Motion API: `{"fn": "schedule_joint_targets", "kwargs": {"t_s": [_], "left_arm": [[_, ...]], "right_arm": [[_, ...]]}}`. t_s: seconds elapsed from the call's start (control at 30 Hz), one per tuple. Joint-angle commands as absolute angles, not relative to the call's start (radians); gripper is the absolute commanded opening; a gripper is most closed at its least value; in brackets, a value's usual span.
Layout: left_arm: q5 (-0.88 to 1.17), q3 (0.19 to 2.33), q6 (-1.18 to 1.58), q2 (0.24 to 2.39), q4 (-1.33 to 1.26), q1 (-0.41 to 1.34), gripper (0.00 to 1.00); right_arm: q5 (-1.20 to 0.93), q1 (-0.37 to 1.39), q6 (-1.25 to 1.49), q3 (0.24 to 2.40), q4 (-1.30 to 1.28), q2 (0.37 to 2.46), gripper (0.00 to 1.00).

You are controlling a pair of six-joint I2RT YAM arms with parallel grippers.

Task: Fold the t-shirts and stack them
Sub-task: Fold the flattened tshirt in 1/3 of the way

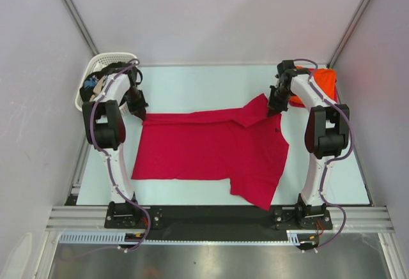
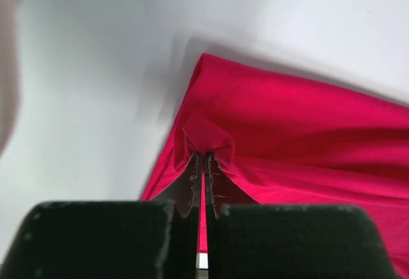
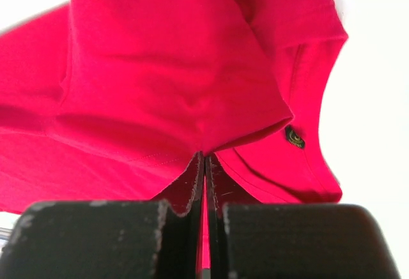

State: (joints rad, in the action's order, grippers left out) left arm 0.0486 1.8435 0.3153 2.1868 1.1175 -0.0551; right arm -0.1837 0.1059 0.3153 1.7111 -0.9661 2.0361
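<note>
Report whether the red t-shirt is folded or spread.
Mostly spread: red t-shirt lies flat on the table, its far edge pinched by the left gripper and right gripper.

Top view: fixed high behind the arm bases [image 1: 128, 215], looking down over the whole surface [image 1: 192, 81] and red tee [image 1: 204, 151]. Left wrist: very near, looking past own jaws at a tee corner. Right wrist: equally near, facing a folded flap. Shared throughout: the tee.

I pinch the crimson tee [image 1: 204, 151], spread at centre, by its far edge; the orange tee [image 1: 323, 81] lies folded at two o'clock, the black tee [image 1: 91, 82] bunched at ten.
</note>
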Motion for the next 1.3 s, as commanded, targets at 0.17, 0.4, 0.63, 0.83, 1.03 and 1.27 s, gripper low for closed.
{"fn": "schedule_joint_targets", "kwargs": {"t_s": [0.17, 0.4, 0.63, 0.83, 1.03, 1.27], "left_arm": [[0.017, 1.752, 0.294, 2.141, 1.129, -0.029, 0.00], [0.006, 1.736, 0.299, 2.155, 1.134, -0.031, 0.00], [0.020, 1.743, 0.304, 2.167, 1.129, -0.029, 0.00], [0.002, 1.721, 0.308, 2.145, 1.123, -0.031, 0.00], [-0.043, 1.718, 0.316, 2.097, 1.105, -0.029, 0.00], [-0.049, 1.692, 0.307, 2.097, 1.106, -0.031, 0.00]], "right_arm": [[-0.143, 0.117, 0.301, 1.706, -1.086, 2.034, 0.00], [-0.132, 0.126, 0.314, 1.686, -1.117, 2.066, 0.00], [-0.132, 0.133, 0.311, 1.651, -1.129, 2.082, 0.00], [-0.120, 0.137, 0.311, 1.640, -1.131, 2.086, 0.00], [-0.121, 0.137, 0.302, 1.651, -1.147, 2.085, 0.00], [-0.127, 0.140, 0.293, 1.615, -1.154, 2.089, 0.00]]}}
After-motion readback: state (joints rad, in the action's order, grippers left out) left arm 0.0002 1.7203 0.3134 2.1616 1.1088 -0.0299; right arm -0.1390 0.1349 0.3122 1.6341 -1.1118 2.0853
